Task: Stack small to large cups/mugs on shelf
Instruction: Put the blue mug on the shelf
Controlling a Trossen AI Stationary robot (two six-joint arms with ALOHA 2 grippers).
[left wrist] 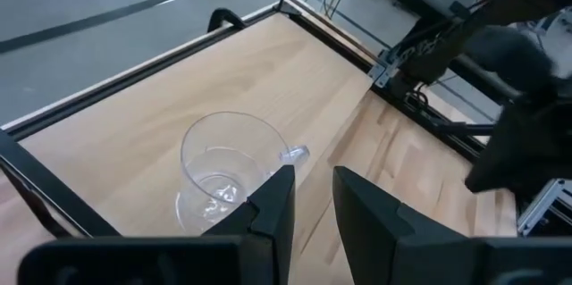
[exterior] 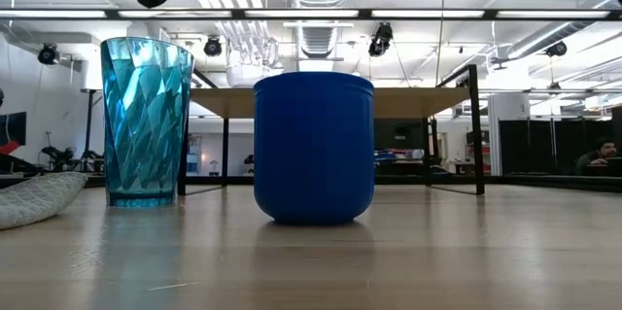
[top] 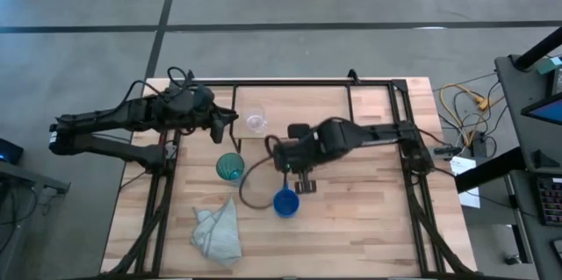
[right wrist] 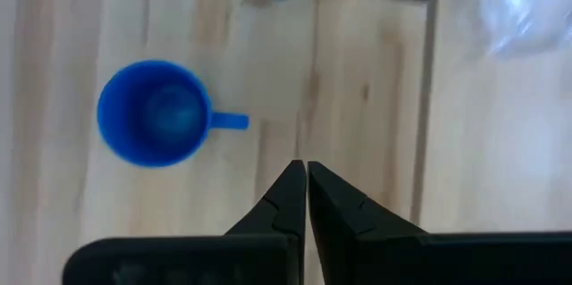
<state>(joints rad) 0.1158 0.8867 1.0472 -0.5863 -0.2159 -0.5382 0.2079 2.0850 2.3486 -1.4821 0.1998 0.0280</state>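
Observation:
The small clear glass cup (top: 255,120) (left wrist: 223,171) stands upright on the shelf's light wood top (top: 303,104), near its left end. My left gripper (top: 226,123) (left wrist: 313,200) hovers just left of it, fingers slightly open, away from the cup's handle (left wrist: 296,154). The teal tumbler (top: 230,168) (exterior: 146,120) and the blue mug (top: 285,202) (exterior: 313,147) stand upright on the table in front of the shelf. My right gripper (top: 305,183) (right wrist: 307,178) is shut above the table, just right of the mug's handle (right wrist: 231,121).
A crumpled pale cloth (top: 218,234) (exterior: 39,198) lies near the table's near edge, left of the mug. The black frame (top: 411,140) edges the table. Bare wood lies to the right of the mug and along most of the shelf top (left wrist: 223,71).

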